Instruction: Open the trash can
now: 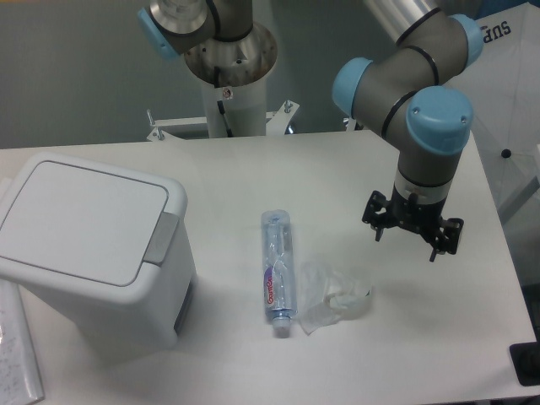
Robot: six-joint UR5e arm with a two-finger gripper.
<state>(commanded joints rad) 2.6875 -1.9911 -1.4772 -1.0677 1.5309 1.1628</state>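
Approach step: trash can lid shut; gripper well apart, fingers wide, empty. Next I press the grey tab.

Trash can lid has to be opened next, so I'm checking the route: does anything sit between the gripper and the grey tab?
Yes. The plastic bottle and a crumpled clear wrapper lie on the table between the gripper and the trash can; both are low, so passing above them looks feasible.
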